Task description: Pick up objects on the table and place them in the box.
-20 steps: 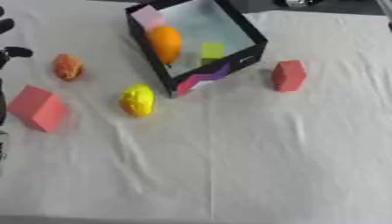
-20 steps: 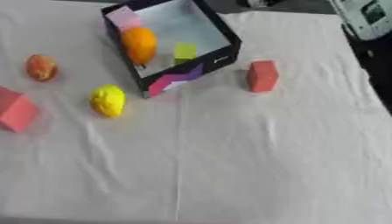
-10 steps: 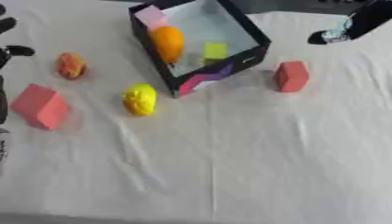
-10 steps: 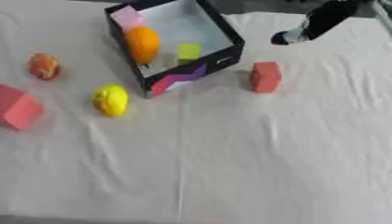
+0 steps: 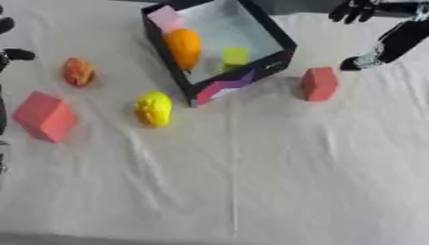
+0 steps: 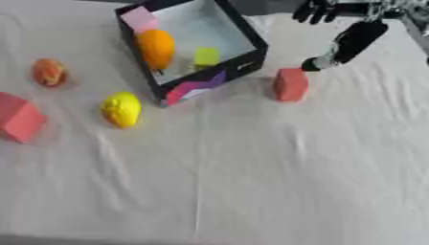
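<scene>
Right hand hung near the small red block, just right of the box, apparently lined up to take it; fingers too blurred to tell. Orange fruit already lay inside the box.

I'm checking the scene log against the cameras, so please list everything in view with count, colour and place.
box: 1, black with pale inside, far centre
orange: 1, orange, inside box
small blocks: 2, pink and yellow-green, inside box
red block: 1, right of box
pink block: 1, near left edge
lemon: 1, yellow, left of box front
round fruit: 1, orange-red, far left
tablecloth: 1, white
right hand: black, upper right, above red block
left hand: black, left edge, barely visible
</scene>
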`<state>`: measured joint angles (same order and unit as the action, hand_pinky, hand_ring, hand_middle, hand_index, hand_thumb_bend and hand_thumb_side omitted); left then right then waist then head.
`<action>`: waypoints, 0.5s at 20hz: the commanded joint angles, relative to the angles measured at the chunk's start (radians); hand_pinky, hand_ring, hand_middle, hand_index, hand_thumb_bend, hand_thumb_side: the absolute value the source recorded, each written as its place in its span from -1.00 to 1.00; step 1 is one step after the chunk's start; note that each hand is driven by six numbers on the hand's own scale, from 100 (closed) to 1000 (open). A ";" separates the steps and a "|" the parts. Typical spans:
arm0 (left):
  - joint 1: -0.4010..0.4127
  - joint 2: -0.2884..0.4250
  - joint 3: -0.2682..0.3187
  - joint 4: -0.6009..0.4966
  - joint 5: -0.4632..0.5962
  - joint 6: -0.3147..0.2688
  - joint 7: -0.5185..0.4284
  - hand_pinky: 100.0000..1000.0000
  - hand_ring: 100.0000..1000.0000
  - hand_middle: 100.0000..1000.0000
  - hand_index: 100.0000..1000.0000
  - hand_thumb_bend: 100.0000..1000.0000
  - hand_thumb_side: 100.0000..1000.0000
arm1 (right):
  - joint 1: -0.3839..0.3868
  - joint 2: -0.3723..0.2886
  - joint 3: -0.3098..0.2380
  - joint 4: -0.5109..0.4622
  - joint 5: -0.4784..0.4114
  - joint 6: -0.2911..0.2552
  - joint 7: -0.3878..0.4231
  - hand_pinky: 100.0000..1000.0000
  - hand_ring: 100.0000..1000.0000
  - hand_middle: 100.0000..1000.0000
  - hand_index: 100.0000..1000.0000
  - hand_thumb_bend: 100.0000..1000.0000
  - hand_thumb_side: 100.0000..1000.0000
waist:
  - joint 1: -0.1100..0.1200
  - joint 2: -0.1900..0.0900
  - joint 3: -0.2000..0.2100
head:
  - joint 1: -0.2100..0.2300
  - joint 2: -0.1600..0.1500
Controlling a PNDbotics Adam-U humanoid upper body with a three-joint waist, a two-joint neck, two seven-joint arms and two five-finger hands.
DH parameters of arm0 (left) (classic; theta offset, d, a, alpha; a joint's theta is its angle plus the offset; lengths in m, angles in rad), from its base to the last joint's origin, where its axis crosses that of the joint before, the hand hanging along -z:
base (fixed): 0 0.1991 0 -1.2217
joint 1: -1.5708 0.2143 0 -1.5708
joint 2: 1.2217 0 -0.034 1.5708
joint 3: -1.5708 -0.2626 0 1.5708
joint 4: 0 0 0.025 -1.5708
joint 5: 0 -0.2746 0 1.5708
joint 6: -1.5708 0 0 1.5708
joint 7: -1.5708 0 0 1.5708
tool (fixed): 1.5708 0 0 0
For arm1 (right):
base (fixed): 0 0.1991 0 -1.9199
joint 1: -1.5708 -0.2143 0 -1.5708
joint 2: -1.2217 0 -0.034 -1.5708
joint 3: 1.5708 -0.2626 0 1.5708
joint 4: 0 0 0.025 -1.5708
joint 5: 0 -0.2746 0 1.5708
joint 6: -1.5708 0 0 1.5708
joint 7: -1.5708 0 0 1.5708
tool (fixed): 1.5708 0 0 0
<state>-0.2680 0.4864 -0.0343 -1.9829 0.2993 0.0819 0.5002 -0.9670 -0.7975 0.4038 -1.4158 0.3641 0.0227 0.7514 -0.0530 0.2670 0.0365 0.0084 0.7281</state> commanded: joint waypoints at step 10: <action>-0.018 0.027 0.003 -0.017 -0.002 0.000 -0.008 -0.06 0.54 0.43 0.44 -0.53 0.54 | -0.020 0.016 0.046 0.051 0.052 -0.051 0.052 0.72 0.74 0.70 0.80 -0.04 -0.60 | 0.003 -0.018 0.003 | 0.002 -0.006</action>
<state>-0.2732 0.4864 -0.0347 -1.9829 0.2995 0.0828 0.4958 -0.9677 -0.7680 0.4556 -1.3679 0.4033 -0.0202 0.8012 -0.0526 0.2672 0.0391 0.0084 0.7280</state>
